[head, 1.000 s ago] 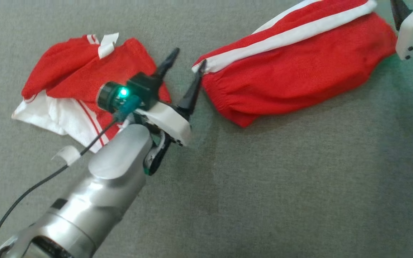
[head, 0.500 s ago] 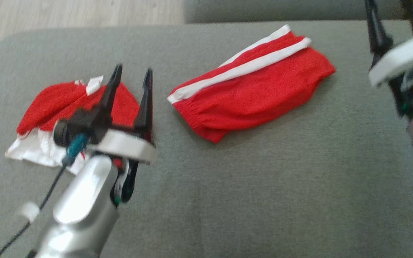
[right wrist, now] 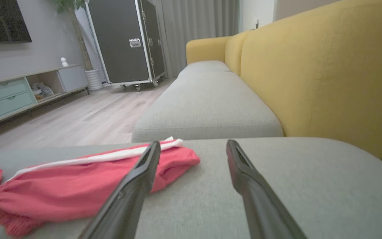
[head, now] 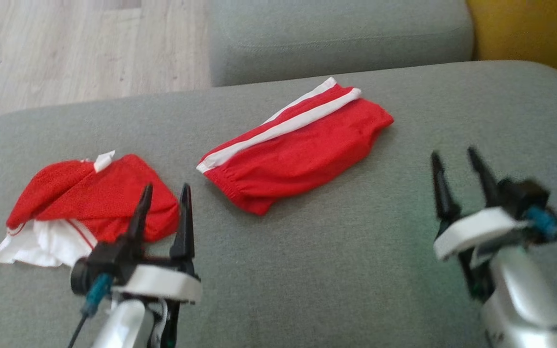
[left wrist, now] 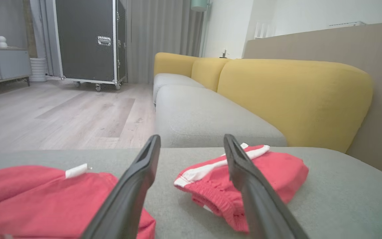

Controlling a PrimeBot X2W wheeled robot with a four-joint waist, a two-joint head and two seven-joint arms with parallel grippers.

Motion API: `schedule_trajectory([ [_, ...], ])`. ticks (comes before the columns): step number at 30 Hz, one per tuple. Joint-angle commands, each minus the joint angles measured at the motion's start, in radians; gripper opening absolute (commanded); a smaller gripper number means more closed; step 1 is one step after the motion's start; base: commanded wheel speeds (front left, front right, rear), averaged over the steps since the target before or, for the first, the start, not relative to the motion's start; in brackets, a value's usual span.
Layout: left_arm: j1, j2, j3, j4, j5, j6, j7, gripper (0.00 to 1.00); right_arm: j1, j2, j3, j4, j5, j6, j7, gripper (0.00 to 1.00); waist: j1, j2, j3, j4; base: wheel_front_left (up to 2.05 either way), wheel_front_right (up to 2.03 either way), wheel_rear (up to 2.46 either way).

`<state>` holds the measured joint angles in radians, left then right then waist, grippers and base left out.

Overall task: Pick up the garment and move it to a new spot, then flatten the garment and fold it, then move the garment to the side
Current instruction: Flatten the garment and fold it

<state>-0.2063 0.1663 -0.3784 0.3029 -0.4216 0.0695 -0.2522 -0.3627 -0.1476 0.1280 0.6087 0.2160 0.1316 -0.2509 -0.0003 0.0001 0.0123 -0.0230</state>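
Centrally, folded red shorts (head: 293, 145) lie on grey cushion (head: 356, 270); left gripper (head: 166, 188) and right gripper (head: 453, 153) both spread, empty

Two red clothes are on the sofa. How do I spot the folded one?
Look at the grey fabric sofa seat. Near its middle lies the folded red garment with white stripes. Its neighbour, the crumpled red-and-white garment, is lumpy.

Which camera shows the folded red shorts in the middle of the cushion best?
Head view: the shorts lie whole, seen from above. Wrist views see them low, side-on, partly behind the left tool and right tool.
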Motion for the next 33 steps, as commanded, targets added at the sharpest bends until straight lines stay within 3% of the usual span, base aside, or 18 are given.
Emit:
schedule_trajectory([
  [1, -0.010, -0.003, 0.060, -0.040, 0.014, -0.007, -0.009, 1.00, 0.009, 0.026, 0.009, -0.051, -0.030, -0.001, -0.011, 1.00, 0.0003, -0.0001, -0.009, -0.015, 0.00, 0.00, 0.00],
  [9, 0.057, -0.056, 0.142, -0.058, 0.082, -0.052, -0.009, 1.00, 0.087, 0.082, -0.037, -0.096, -0.084, -0.001, -0.011, 1.00, 0.0003, -0.0001, -0.001, -0.020, 0.00, 0.00, 0.00],
  [17, 0.015, -0.089, 0.162, -0.056, 0.133, -0.100, -0.009, 1.00, 0.015, 0.081, -0.058, -0.077, -0.128, -0.001, 0.044, 1.00, 0.0003, -0.0001, 0.062, 0.033, 0.00, 0.00, 0.00],
  [24, -0.032, -0.105, 0.161, -0.076, 0.164, -0.127, -0.009, 1.00, -0.126, 0.066, -0.115, 0.010, -0.132, -0.001, 0.148, 1.00, 0.0003, -0.0001, 0.145, 0.101, 0.00, 0.00, 0.00],
  [33, -0.105, -0.115, 0.117, -0.068, 0.169, -0.151, -0.009, 1.00, -0.363, -0.003, -0.227, 0.237, -0.159, -0.001, 0.221, 1.00, 0.0003, -0.0001, 0.237, 0.210, 0.00, 0.00, 0.00],
])
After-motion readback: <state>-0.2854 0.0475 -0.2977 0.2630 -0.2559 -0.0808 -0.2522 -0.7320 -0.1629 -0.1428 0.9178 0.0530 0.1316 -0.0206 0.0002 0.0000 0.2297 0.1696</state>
